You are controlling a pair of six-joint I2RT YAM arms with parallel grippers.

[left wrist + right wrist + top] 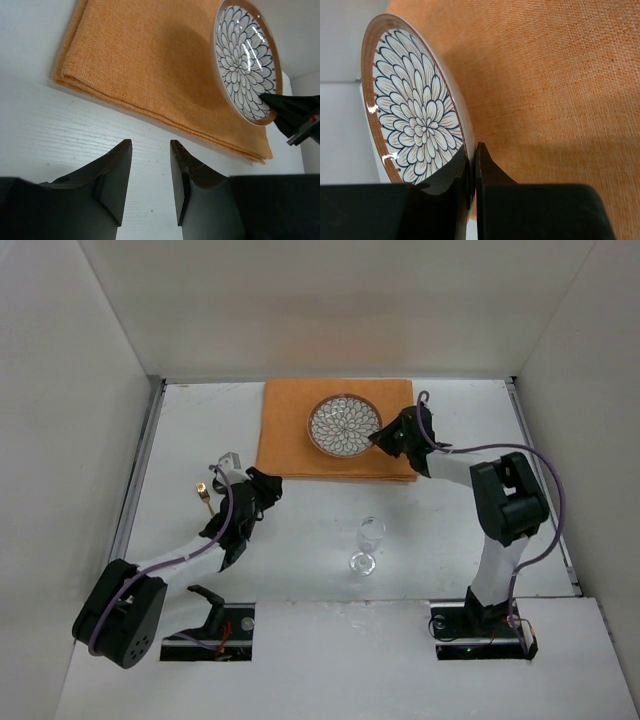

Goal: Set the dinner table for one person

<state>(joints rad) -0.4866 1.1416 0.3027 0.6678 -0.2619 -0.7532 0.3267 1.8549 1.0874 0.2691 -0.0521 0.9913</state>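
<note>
Pinching floral ceramic plate by its near rim in right pincer: stiff, glazed, slippery, breakable, so wants a firm rim hold. Holding left pincer part-spread, empty, orange placemat ahead.

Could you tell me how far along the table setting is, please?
Done: the orange placemat lies flat at the far side of the dinner table. In hand: the right gripper pinches the rim of the flowered plate above the placemat, not yet released. Left: the wine glass stands apart from the mat, a gold utensil lies off to the left, and the left gripper is open and empty.
</note>
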